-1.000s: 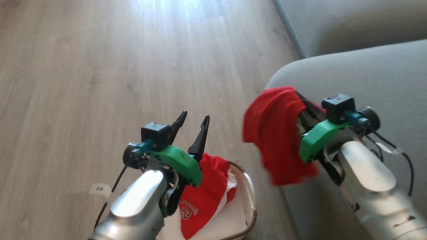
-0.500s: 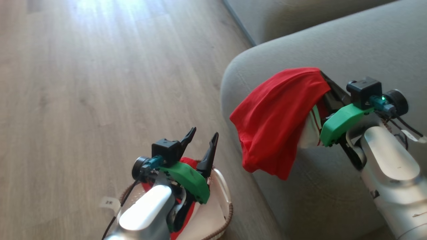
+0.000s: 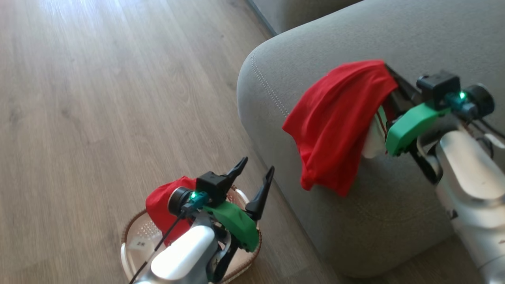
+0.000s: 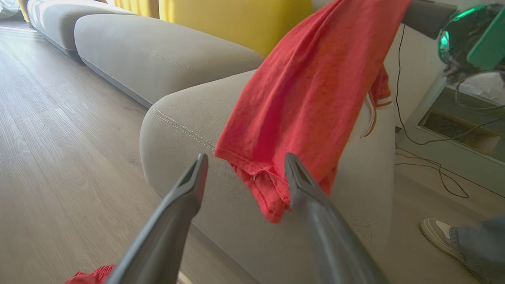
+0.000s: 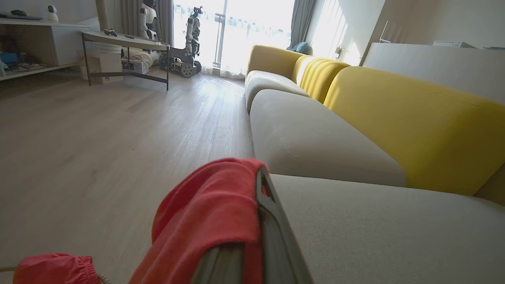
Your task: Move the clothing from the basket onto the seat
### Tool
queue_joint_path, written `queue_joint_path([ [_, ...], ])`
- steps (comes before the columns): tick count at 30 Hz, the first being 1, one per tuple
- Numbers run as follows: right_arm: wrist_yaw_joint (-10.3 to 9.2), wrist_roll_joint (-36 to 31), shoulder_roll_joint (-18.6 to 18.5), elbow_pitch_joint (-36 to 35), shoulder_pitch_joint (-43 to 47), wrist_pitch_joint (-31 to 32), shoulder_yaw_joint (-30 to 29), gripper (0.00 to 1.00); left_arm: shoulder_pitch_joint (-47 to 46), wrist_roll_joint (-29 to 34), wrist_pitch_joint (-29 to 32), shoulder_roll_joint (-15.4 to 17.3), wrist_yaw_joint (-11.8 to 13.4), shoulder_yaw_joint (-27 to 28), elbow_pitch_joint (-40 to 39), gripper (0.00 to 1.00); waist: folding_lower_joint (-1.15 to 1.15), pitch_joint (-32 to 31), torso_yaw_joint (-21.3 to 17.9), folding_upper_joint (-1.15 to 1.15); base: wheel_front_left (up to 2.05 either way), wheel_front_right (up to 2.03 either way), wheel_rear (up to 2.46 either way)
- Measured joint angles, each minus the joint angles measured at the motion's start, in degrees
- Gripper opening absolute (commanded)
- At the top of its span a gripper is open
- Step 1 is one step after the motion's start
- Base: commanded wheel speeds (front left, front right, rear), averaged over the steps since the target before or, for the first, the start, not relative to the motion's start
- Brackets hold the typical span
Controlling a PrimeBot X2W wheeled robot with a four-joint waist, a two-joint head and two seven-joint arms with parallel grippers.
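Carried further in over the rounded corner of the seat (image 3: 315,39) than a second ago, one red garment (image 3: 335,122) hangs draped from the right gripper (image 5: 261,181), whose fingers are pressed together on the cloth. Its hem dangles before the seat's side, above the floor (image 3: 98,98). The left gripper (image 3: 257,165) hovers with fingers spread and nothing between them, over the basket (image 3: 136,236), which stands on the floor beside the seat. A second red garment (image 3: 161,205) lies bunched in the basket.

Left gripper (image 4: 245,157): fingers spread apart, holding nothing.
Red garment (image 4: 307,98): hanging in front of the seat (image 4: 185,114), at its rounded, stitched corner.
Wooden floor (image 4: 59,157): left.
Yellow backrest (image 4: 236,19): top.
Person's shoe (image 4: 434,230): lower right.
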Motion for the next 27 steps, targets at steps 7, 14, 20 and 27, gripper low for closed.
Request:
queue_joint_path([
  [7, 0.00, 0.00, -2.90, 1.15, -8.82, 1.25, -2.03, 0.00, -0.82, 2.04, -0.31, 0.01, 0.55, -1.60, -3.28, 1.00, 0.00, 3.33, 3.17, 0.00, 0.00, 0.00, 0.00],
  [14, 0.00, -0.83, -6.01, 4.83, -19.12, 1.85, -7.08, 0.00, -4.23, 4.41, -0.32, 0.41, 1.49, -1.97, -5.68, 1.00, 0.00, 8.23, 6.31, 0.00, 0.00, 0.00, 0.00],
  [20, 0.00, -6.45, -8.43, 12.18, -28.33, 1.96, -13.57, 0.00, -8.43, 6.91, -0.29, 2.14, 2.53, -2.01, -9.42, 1.00, 0.00, 14.45, 9.33, 0.00, 0.00, 0.00, 0.00],
  [27, 0.00, -15.15, -8.67, 19.87, -33.13, 0.49, -21.90, 0.00, -10.76, 8.37, 0.35, 2.36, 3.45, -2.90, -12.93, 1.00, 0.00, 21.11, 13.22, 0.00, 0.00, 0.00, 0.00],
])
